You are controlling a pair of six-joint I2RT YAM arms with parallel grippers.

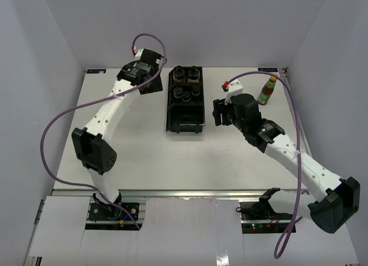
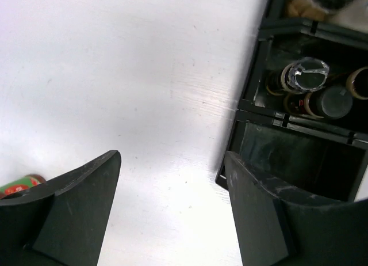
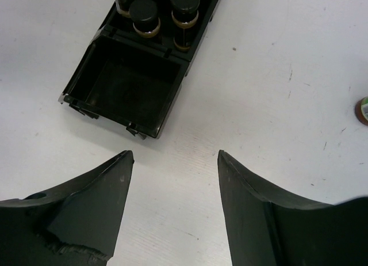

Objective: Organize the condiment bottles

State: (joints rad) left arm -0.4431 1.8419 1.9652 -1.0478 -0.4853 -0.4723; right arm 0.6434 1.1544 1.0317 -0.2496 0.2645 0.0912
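Five black-capped jars [image 1: 187, 83] stand in the two far compartments of the black tray [image 1: 185, 126]. They also show in the left wrist view [image 2: 330, 102] and the right wrist view [image 3: 144, 12]. One slim sauce bottle [image 1: 266, 90] stands at the far right. The other bottle shows only as a red and green bit [image 2: 20, 184] at the left wrist view's edge. My left gripper [image 1: 150, 87] [image 2: 172, 162] is open and empty over bare table left of the tray. My right gripper [image 1: 217, 113] [image 3: 175, 156] is open and empty, right of the tray's near end.
The tray's near compartment [image 3: 132, 87] is empty. The left arm's elbow [image 1: 92, 154] hangs over the table's left side. A bottle's base [image 3: 362, 110] shows at the right edge of the right wrist view. White walls enclose the table on three sides.
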